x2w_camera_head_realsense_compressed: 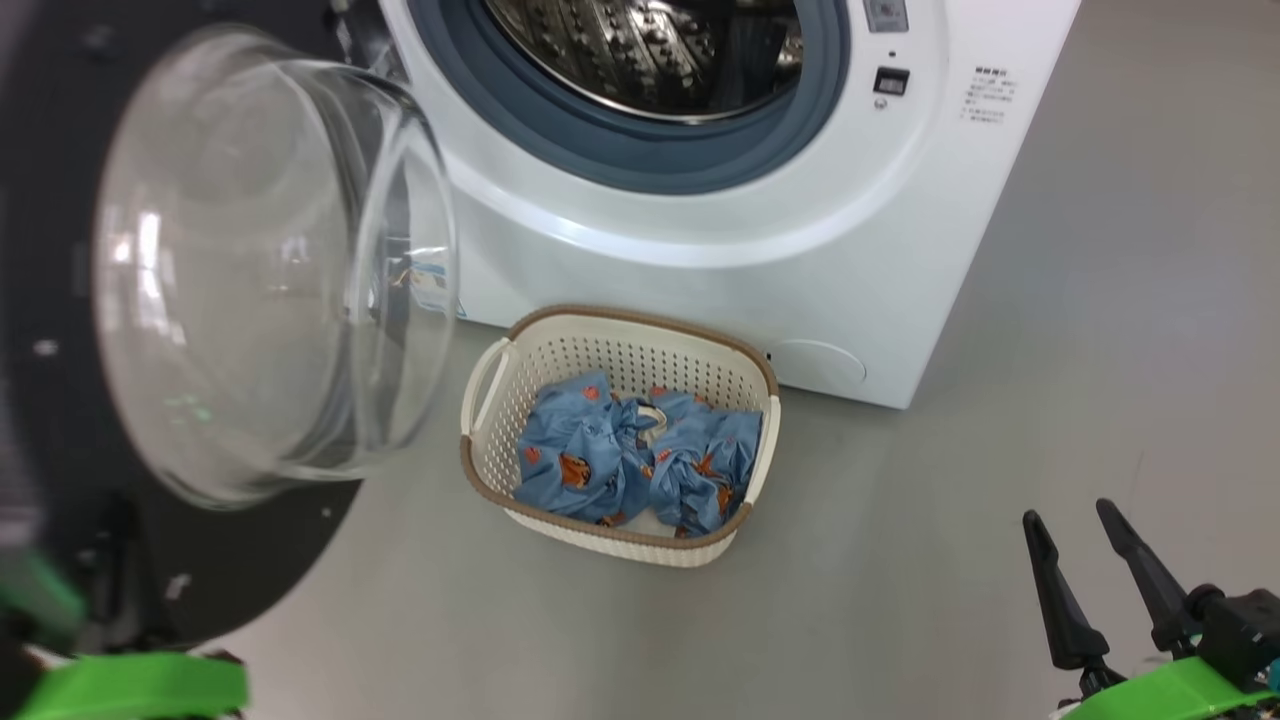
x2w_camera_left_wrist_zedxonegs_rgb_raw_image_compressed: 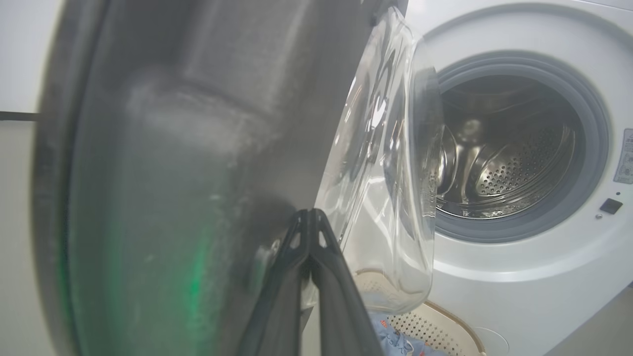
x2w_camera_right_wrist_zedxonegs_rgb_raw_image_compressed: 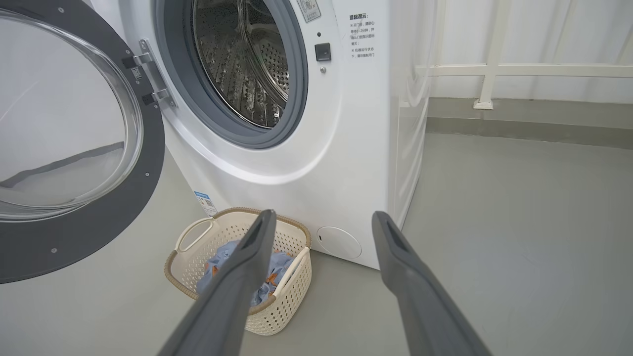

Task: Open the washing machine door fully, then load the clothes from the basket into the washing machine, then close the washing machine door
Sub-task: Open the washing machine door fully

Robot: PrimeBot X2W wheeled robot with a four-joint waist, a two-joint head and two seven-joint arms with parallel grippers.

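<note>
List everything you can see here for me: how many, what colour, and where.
washing machine: one, white, standing on the floor
door: one, black rim around a clear glass bowl, swung open at the machine's left
drum: one, shiny steel, inside the round opening
seal: one, grey-blue ring around the opening
basket: one, cream with a brown rim, on the floor before the machine
clothes: about two bundles, light blue with orange prints, in the basket
floor: grey
railing: one, white, along the wall beyond the machine
left gripper: dark fingers shut together, close against the door
right gripper: dark fingers apart, empty, low at the right above the floor
</note>
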